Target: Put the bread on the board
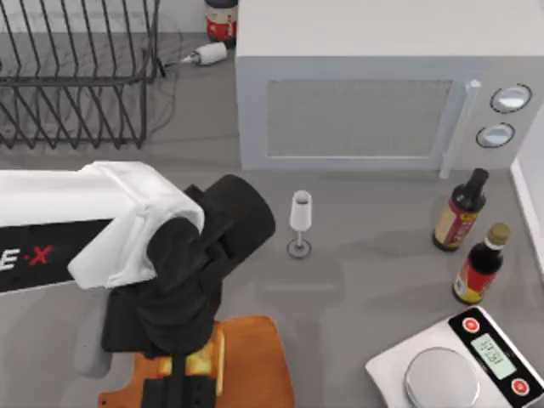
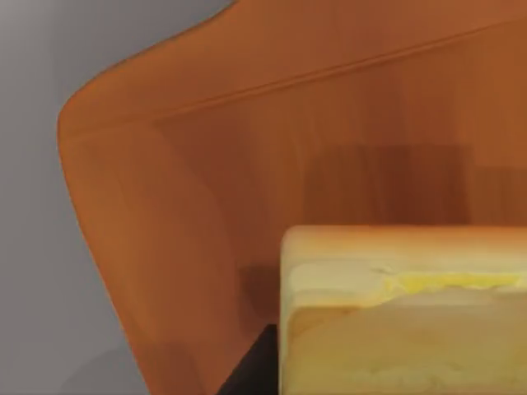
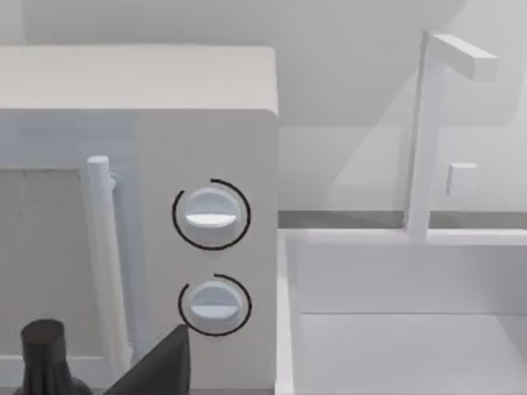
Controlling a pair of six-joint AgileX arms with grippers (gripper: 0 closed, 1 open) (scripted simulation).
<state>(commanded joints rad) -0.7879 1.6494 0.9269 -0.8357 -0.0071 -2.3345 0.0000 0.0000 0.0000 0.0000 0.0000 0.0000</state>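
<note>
I have my left gripper over the near-left part of the table, directly above the board, with the bread clamped between its fingers. In the left wrist view the bread hangs over the board's wood and throws a shadow on it, so I judge it is held just above the surface rather than resting on it.

To finish well, I would lower straight down until the chunk sits flat, then release it and lift clear vertically so it does not tip or drag toward the board's edge.

Nothing stands in the way below. A small wine glass stands just beyond the arm, near enough to mind when I withdraw. Further right are 2 dark sauce bottles, and a white kitchen scale sits at the near right. A microwave and a wire dish rack line the far side. My right arm stays parked at the right; I cannot tell how its fingers stand.
</note>
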